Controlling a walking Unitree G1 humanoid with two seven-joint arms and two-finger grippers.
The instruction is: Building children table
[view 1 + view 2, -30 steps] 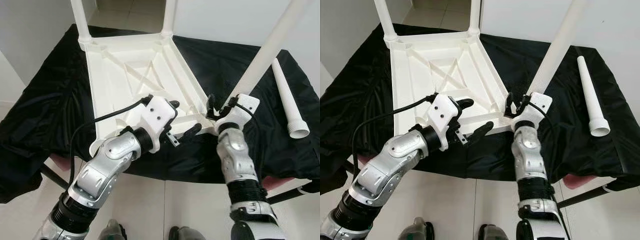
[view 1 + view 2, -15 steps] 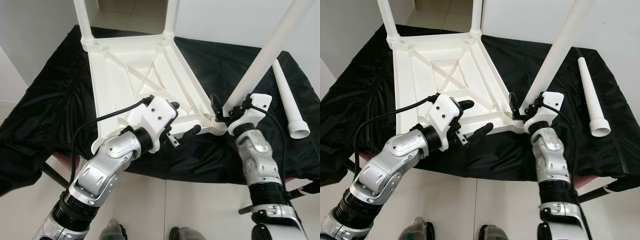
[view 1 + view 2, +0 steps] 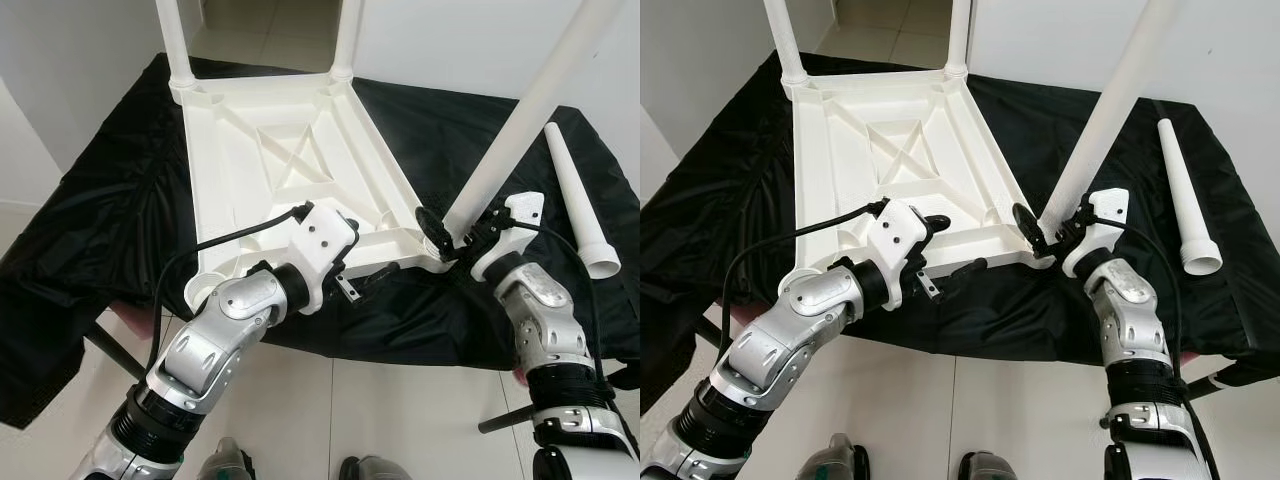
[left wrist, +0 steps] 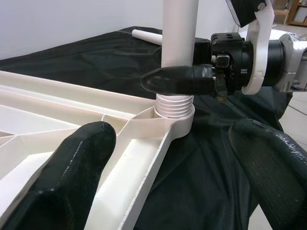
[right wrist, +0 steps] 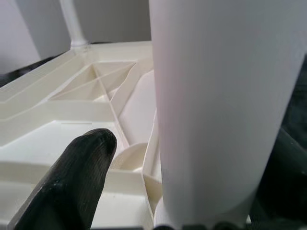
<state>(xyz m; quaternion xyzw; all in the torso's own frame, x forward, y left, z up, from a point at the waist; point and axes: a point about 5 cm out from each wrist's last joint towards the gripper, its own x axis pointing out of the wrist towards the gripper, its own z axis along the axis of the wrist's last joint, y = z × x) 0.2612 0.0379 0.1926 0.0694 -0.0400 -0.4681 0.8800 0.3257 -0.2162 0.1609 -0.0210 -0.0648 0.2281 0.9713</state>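
The white plastic table top (image 3: 270,150) lies upside down on a black cloth. Two legs (image 3: 172,40) (image 3: 347,35) stand in its far corners. A third leg (image 3: 520,110) rises tilted from the near right corner socket (image 4: 175,112). My right gripper (image 3: 450,232) is open around this leg just above its threaded base, with one finger (image 4: 182,79) across its front. My left gripper (image 3: 362,252) is open and straddles the table's near rim (image 4: 144,143), left of that socket. The fourth leg (image 3: 575,200) lies loose on the cloth at the right. The near left socket (image 3: 205,290) holds nothing.
The black cloth (image 3: 100,200) covers a low stand and hangs over its edges. White walls stand to the left and behind. Tiled floor (image 3: 330,400) shows below the near edge, with my feet at the bottom.
My right forearm has swung out to the right around the base of the near right leg. My left gripper has dropped a little closer to the table's rim.
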